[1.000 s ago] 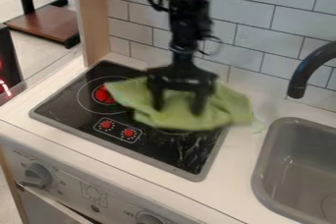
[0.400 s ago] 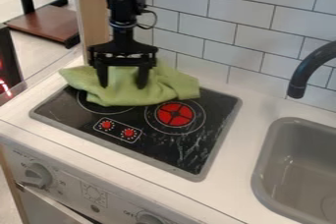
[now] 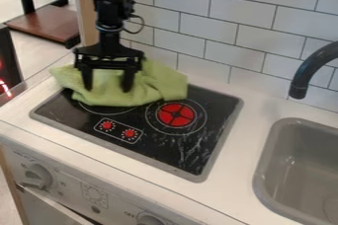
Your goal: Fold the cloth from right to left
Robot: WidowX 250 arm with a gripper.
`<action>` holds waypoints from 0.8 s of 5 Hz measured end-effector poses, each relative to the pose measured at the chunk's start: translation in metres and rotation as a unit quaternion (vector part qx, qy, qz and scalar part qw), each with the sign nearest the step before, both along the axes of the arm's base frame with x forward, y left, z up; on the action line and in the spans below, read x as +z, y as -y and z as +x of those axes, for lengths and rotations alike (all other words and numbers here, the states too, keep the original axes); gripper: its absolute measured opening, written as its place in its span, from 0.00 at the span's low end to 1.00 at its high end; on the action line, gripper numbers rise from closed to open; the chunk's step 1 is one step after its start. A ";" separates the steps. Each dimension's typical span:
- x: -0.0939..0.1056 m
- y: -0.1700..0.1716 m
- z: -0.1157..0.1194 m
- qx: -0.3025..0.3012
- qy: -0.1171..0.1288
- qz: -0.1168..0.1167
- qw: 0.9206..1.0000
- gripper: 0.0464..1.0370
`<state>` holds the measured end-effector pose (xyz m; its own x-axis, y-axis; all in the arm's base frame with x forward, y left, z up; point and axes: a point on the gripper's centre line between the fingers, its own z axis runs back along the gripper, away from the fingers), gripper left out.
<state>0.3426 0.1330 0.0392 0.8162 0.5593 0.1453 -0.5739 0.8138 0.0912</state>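
The green cloth [image 3: 112, 96] lay in loose, uneven folds over the back left part of the black stove [image 3: 198, 157], with its right end just beside the red burner [image 3: 176, 115]. The gripper [image 3: 107, 88] was over the left and middle part of the cloth, its two fingers [image 3: 87, 80] pointing down and standing clearly apart, with green fabric visible between them. I could not tell how firmly the tips pressed on it. The step in hand seemed to be the placing or releasing of the fabric at the left side, and the fold looked perhaps mostly made, although the layers were too crumpled to judge this surely. To do this step well, the arm [image 3: 109, 14] needed first to rise straight up and slowly, so that no finger caught a crease and pulled the upper layer open again. If the right end proved to be unfolded, it would be better to pinch only its edge, lift it a little, carry it low towards the left, and lay it down softly. A sideways push risked sliding the whole cloth instead of folding it, or bunching it against the tiled wall [image 3: 231, 51], which stood near behind.
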 end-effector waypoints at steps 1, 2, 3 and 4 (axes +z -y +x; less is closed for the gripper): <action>-0.001 -0.007 -0.005 0.010 -0.001 0.002 1.000 0.96; 0.004 -0.009 -0.008 0.012 0.002 -0.003 1.000 0.96; 0.017 -0.008 -0.011 0.018 0.003 -0.029 0.999 0.96; 0.042 -0.001 -0.007 0.014 0.017 -0.050 0.999 0.96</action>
<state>0.3359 0.1344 0.0809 0.7959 0.5944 0.1149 -0.5974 0.8019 -0.0097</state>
